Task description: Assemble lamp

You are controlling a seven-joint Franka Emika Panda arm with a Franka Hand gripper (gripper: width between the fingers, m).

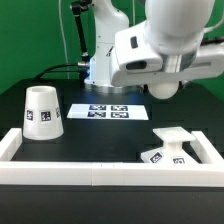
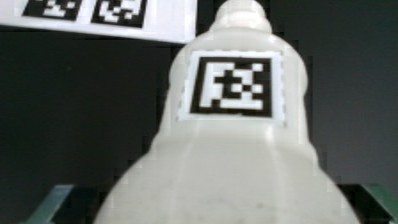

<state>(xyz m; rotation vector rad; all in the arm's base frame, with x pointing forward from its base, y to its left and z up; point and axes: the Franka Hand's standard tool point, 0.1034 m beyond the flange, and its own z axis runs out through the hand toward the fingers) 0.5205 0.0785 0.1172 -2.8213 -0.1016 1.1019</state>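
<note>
The white ball-shaped bulb [image 2: 222, 150] fills the wrist view, its narrow neck pointing away and a black-white tag on its side. My gripper [image 2: 217, 208] is shut on its wide end, with dark fingers [image 2: 50, 205] showing on either side. In the exterior view the bulb [image 1: 165, 87] hangs under my gripper [image 1: 166, 72], high above the table. The conical shade [image 1: 42, 112] stands at the exterior view's left. The small square tagged base [image 1: 170, 146] lies at the right, inside the frame's corner.
The marker board [image 1: 105, 110] lies flat mid-table, and also shows in the wrist view [image 2: 89, 12]. A white rail frame [image 1: 100, 172] runs along the front and both sides. The arm's body [image 1: 105, 50] stands behind.
</note>
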